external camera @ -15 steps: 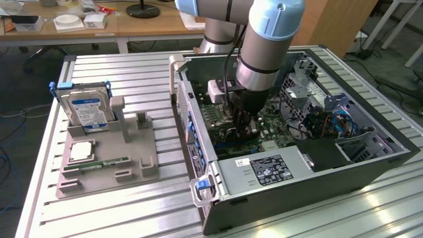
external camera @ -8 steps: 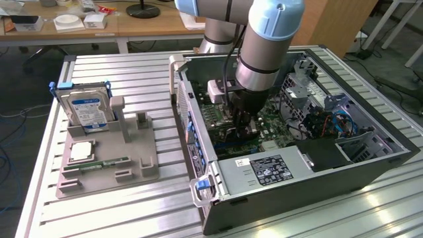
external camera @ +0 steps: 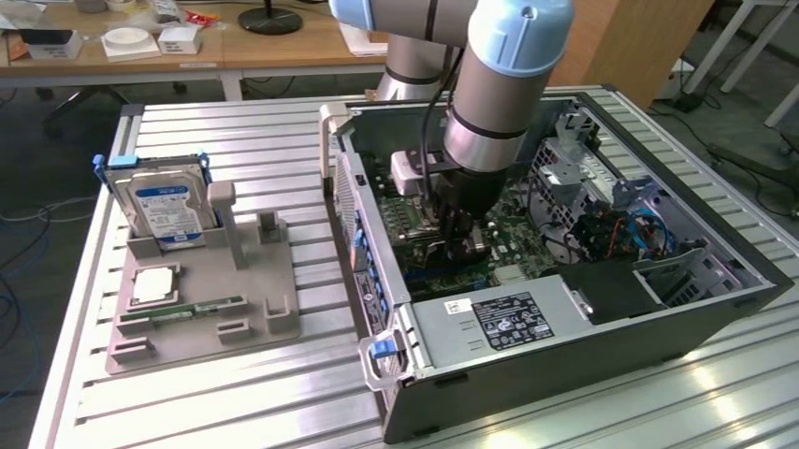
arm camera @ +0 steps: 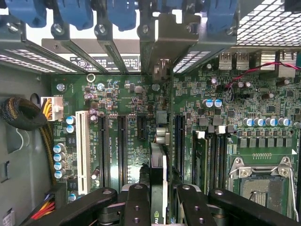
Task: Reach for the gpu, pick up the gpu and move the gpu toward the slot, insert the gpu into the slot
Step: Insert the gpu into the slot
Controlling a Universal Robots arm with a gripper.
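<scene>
Black fingers (arm camera: 136,207) are gripping the gpu (arm camera: 159,169) edge-on, holding it over the motherboard (arm camera: 122,101) inside the computer case (external camera: 699,318).

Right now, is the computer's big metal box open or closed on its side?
Open. The dark metal computer case has no side panel on, so its green motherboard, cables and grey power supply box show.
</scene>
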